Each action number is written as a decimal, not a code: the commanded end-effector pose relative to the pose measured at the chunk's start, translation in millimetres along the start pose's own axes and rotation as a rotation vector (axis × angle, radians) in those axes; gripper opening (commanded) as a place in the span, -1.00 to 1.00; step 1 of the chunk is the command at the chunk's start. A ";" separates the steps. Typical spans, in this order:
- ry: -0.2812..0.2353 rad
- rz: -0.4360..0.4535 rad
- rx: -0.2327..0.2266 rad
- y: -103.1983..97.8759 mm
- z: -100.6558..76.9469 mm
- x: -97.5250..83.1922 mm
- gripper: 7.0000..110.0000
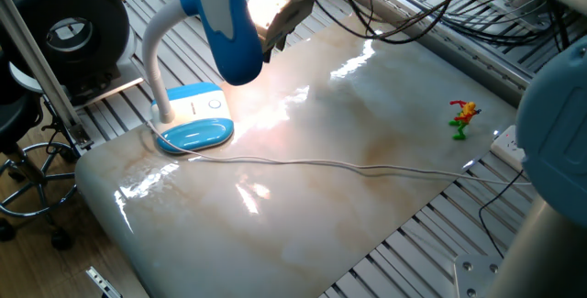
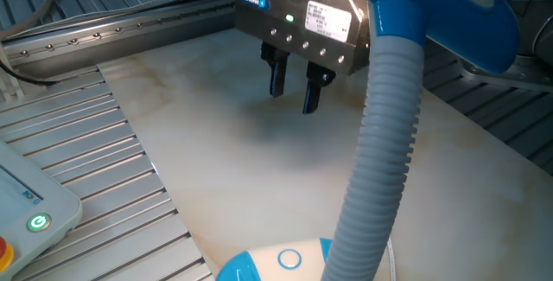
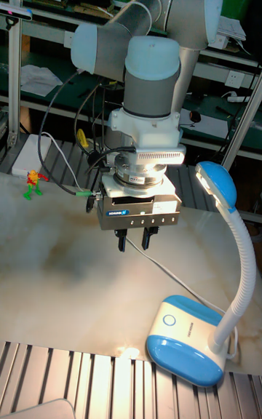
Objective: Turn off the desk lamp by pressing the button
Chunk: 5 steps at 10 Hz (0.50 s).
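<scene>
In the tall fixed view, the desk lamp (image 3: pixel 193 332) sits at lower right of the frame, its button (image 3: pixel 169 321) facing up on the white panel. The gripper (image 3: pixel 133 240) hangs above the tabletop (image 3: pixel 51 281) at frame centre, apart from the base. The jaws stand slightly parted, holding and touching nothing. Risks: the gap could straddle the button, or the descent could clip the lamp's head or gooseneck.

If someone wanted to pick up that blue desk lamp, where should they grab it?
Probably the white gooseneck of the desk lamp, low near the base, coming from the side. It is a narrow, upright tube there, while the base looks wide and flat, too broad for the open end effector.
</scene>
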<state>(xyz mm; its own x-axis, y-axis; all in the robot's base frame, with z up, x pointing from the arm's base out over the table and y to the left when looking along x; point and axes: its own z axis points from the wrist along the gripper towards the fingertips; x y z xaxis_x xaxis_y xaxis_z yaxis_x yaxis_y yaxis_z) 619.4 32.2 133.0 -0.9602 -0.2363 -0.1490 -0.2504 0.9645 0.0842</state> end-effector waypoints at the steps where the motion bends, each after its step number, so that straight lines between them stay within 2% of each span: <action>1: -0.021 -0.018 0.001 1.6 17.3 -4.8 -0.28; 2: -0.020 -0.077 0.030 -5.5 20.8 -3.5 -0.28; 3: -0.019 -0.105 0.037 -7.4 23.3 -2.9 -0.28; 5: -0.024 -0.184 0.021 -4.0 25.8 -3.0 -0.28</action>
<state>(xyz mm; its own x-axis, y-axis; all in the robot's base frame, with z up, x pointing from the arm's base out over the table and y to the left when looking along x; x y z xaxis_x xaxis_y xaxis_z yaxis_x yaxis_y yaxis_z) 624.8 30.0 112.5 -0.9251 -0.3405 -0.1683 -0.3512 0.9355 0.0378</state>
